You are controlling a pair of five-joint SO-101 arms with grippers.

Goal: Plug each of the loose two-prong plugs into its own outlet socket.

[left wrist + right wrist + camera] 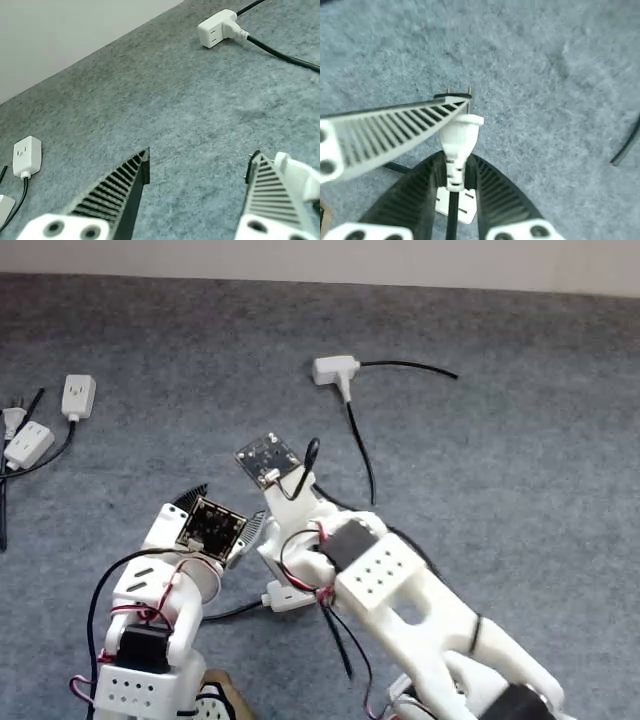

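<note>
My right gripper [456,156] is shut on a white two-prong plug [458,134], whose prongs point away at the grey carpet while its black cable runs back between the black fingers. My left gripper [200,156] is open and holds nothing. It sits just beside the right arm [335,555], with its pale finger [395,131] lying across the plug's tip. A white outlet socket [335,370] on a black cable lies at the far middle and appears again as the socket [217,29]. At the far left lies a second socket [78,395], the same socket [26,156] seen ahead of the left gripper.
A third white socket block [28,443] and loose dark cables lie at the left edge. The black cable [362,455] from the far socket runs down toward the right arm. Open carpet stretches between the grippers and the sockets, bounded by a pale wall [320,255] at the back.
</note>
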